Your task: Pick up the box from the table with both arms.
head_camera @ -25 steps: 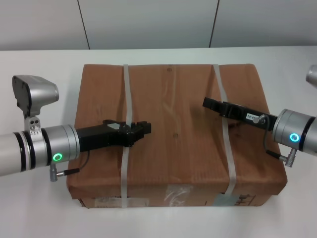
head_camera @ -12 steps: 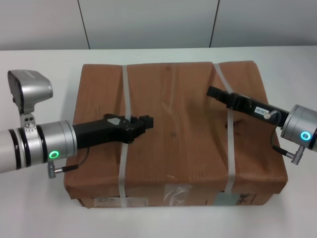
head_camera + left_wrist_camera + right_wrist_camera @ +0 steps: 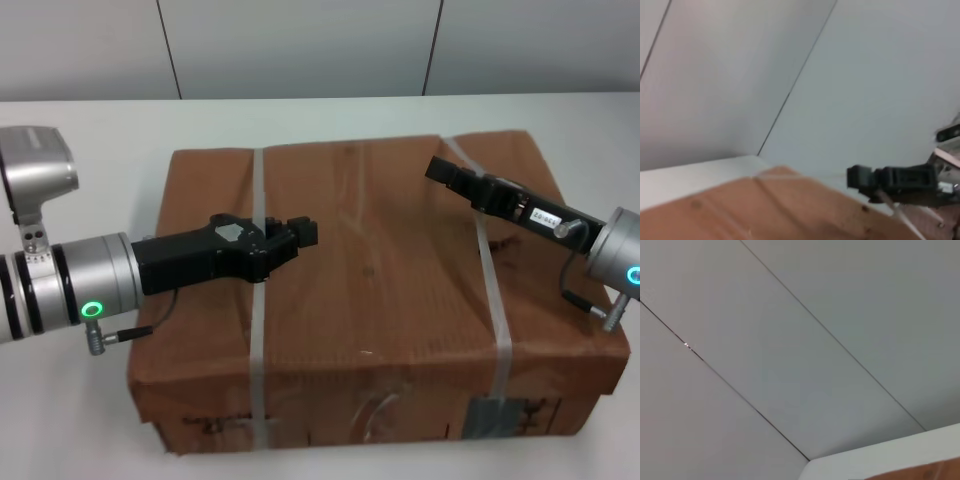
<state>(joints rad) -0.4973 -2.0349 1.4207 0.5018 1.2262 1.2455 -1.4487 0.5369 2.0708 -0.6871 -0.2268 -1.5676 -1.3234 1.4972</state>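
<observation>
Item: large strapped brown cardboard box [image 3: 370, 320]; your left pincer [image 3: 290, 238] and right pincer [image 3: 445, 172] hold it by its straps; if released, it could slip onto the white counter [image 3: 90, 130].

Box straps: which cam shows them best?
Head view: both straps cross the box top in full. Left wrist shows only a far corner of the box with a faint strap; right wrist just a brown sliver.

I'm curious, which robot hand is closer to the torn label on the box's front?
Left. The left gripper sits above the torn label, slightly left; the right gripper is farther back.
</observation>
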